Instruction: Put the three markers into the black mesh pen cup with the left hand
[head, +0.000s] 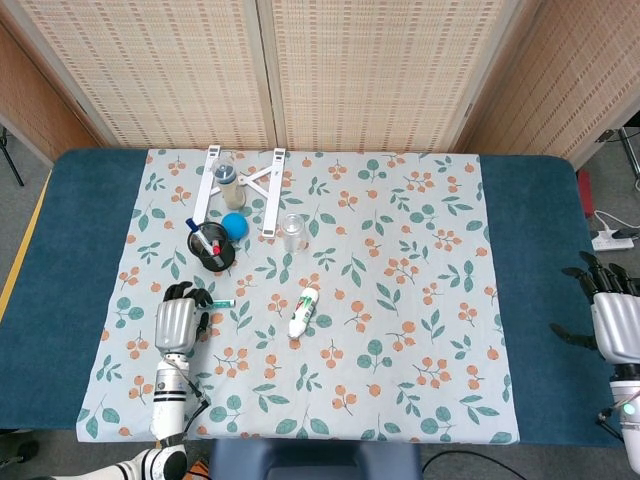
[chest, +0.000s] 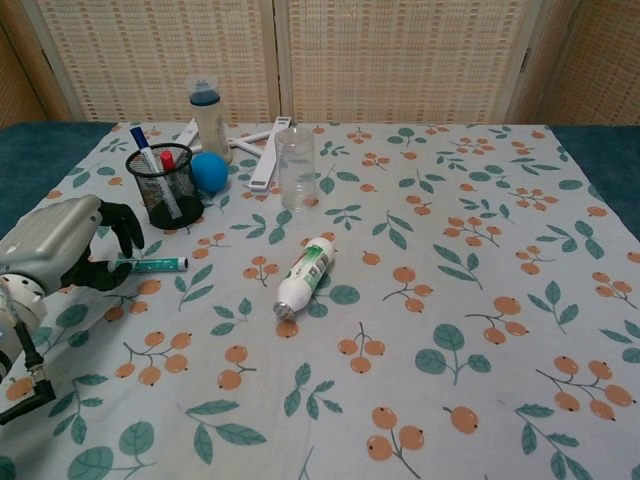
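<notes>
Two markers already stand in the black mesh pen cup (chest: 164, 189), a blue marker (chest: 141, 142) and a red marker (chest: 168, 161), both leaning upright against its wall. The third, a green marker (chest: 152, 264), lies flat on the leaf-print cloth (chest: 420, 300), and the dark fingers (chest: 122, 224) of the left hand (chest: 55, 244) are curled down over its capped end. From the chest view the fingertips arch over the marker's tip and the thumb sits under or beside it, but whether the marker is actually pinched or only covered cannot be told; it rests level on the cloth. In the head view the same hand (head: 178, 322) sits just behind the marker (head: 218, 302), fingers toward it, the forearm running back to the near table edge.

Beyond the fingertips, a little up the table, stands the pen cup (head: 211, 250), with a blue ball (chest: 209, 171) touching or nearly touching its far side. Farther out are a capped bottle (chest: 207, 117), a clear plastic cup (chest: 295, 166) and white strips (chest: 262, 152). Away to the side of the fingers lies a white tube (chest: 304, 277) on its side.

Well apart, the right hand (head: 608, 314) hovers over the blue table edge (head: 545, 300), fingers spread, holding nothing.
</notes>
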